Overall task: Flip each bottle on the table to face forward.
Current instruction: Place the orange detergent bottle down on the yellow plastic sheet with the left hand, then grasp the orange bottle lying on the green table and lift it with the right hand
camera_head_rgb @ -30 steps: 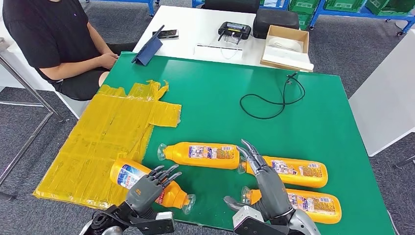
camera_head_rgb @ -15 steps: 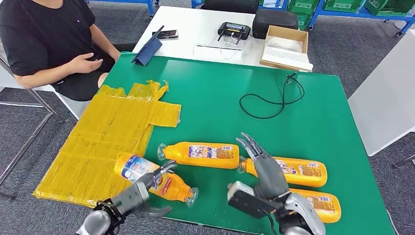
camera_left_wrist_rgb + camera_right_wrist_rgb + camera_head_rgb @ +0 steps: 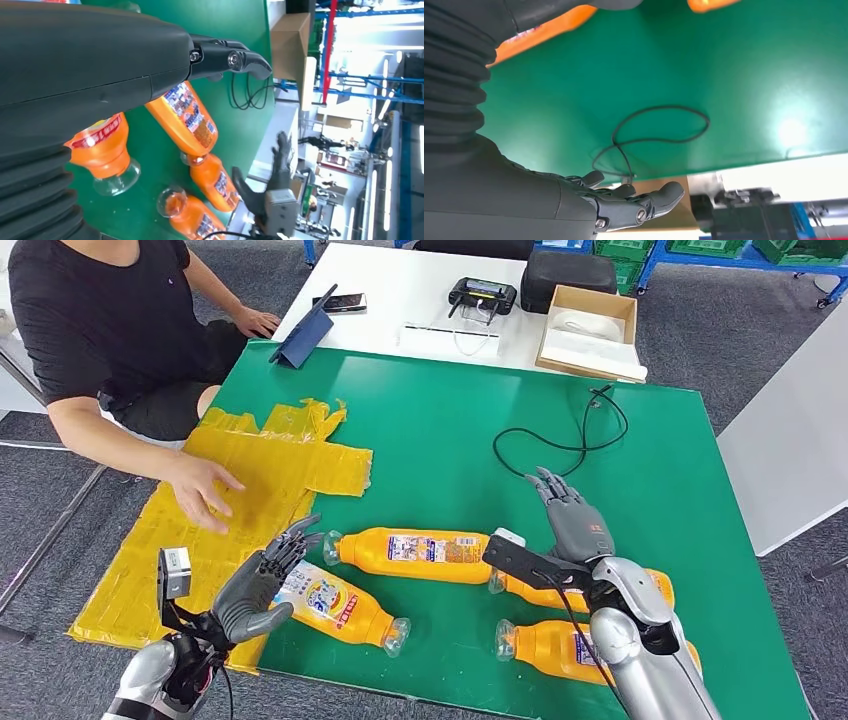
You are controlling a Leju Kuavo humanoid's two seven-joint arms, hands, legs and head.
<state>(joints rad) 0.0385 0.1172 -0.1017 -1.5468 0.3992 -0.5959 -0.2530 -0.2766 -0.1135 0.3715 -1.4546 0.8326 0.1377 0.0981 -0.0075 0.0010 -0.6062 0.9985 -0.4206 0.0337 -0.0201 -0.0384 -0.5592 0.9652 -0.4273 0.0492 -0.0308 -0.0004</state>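
Several orange bottles lie on the green table [image 3: 440, 430]. The left bottle [image 3: 335, 607] shows its white and blue label upward, cap toward the front right. My left hand [image 3: 262, 578] hovers at its base end with fingers spread, holding nothing. The middle bottle [image 3: 415, 552] lies crosswise. My right hand [image 3: 575, 522] is raised and open above the right bottle [image 3: 655, 590], partly hiding it. A front bottle [image 3: 545, 645] lies under my right forearm. In the left wrist view the left fingers [image 3: 230, 57] stretch over the bottles [image 3: 187, 117].
A person sits at the back left, one hand [image 3: 205, 490] held over the yellow tape patch [image 3: 250, 480]. A black cable [image 3: 560, 445] loops on the far table. A white table behind holds a cardboard box [image 3: 590, 325], controller and phone.
My left hand has risen from the left bottle, which is still label-up. My right hand came down and moved farther out. The person's hand reached over the yellow patch.
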